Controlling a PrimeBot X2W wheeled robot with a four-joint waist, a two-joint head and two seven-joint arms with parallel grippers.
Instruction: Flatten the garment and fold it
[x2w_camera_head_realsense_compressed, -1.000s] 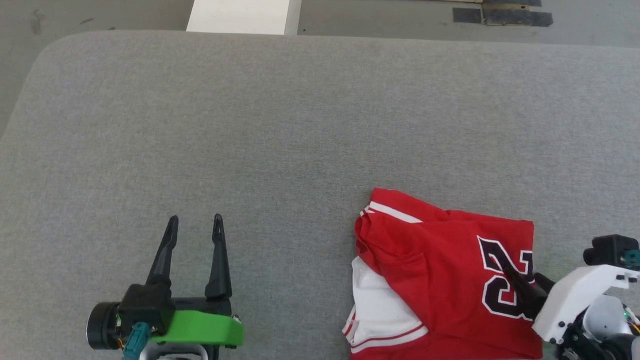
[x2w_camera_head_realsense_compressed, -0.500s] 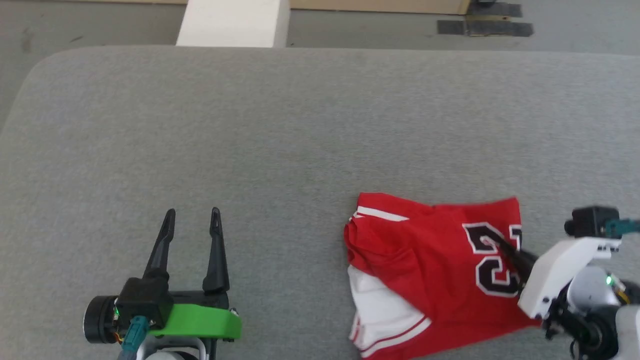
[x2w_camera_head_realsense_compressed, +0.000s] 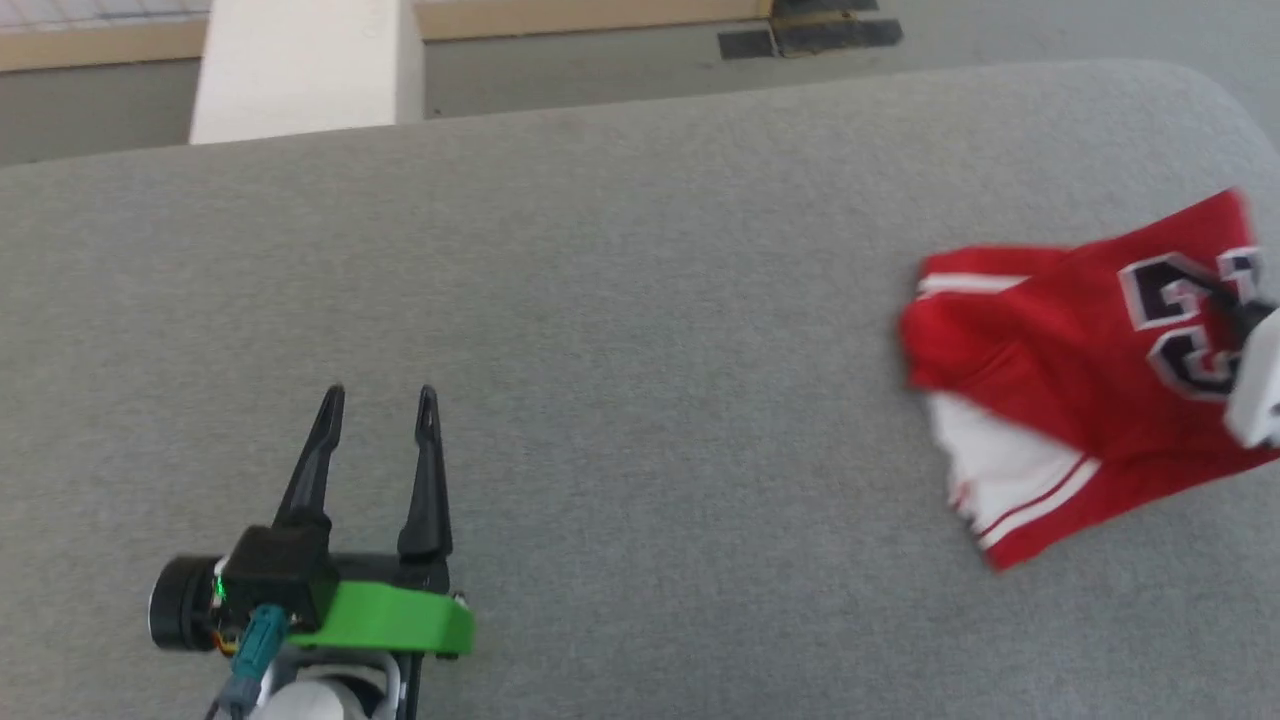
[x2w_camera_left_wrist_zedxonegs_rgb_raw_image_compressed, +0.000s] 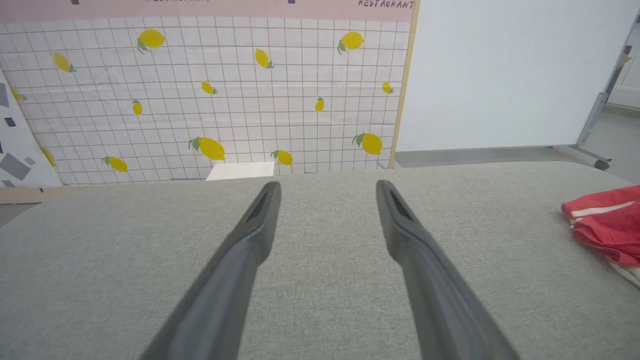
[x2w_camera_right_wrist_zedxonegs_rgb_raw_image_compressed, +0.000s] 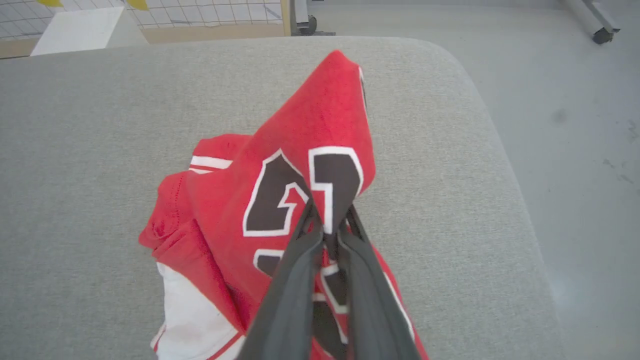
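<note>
At 7 o'clock in the head view, nearest the robot, the left hand (x2w_camera_head_realsense_compressed: 381, 392) is held over the grey fabric-covered counter (x2w_camera_head_realsense_compressed: 640, 300) with its two fingers spread wide and nothing between them. It has shifted a little over the last second, still open.

The main change lies at 3 o'clock. A second ago the right hand's fingers were laid open on the black print of the red jersey T-shirt (x2w_camera_head_realsense_compressed: 1050, 370). Now the right hand (x2w_camera_right_wrist_zedxonegs_rgb_raw_image_compressed: 327, 220) is closed on a fold of cloth pinched at the white-outlined numerals, as the right wrist view shows. From that pinch the red cloth (x2w_camera_right_wrist_zedxonegs_rgb_raw_image_compressed: 300, 150) is drawn up into a peak, and the white sleeve and striped trim hang below toward 7 o'clock of that view. The whole head picture has swung as well (the camera has turned, so the shirt's slide toward the picture's right edge cannot be read as travel across the counter).

For the task, the grasp can be judged made and the lifting begun. The shirt is bunched and not yet flattened, and no fold has been laid. A second grip by the idle left hand, well apart at present, would probably be needed to spread it.

Farther off, toward 11 o'clock past the counter's far edge, a white block (x2w_camera_head_realsense_compressed: 300, 70) is seen on the floor.
</note>
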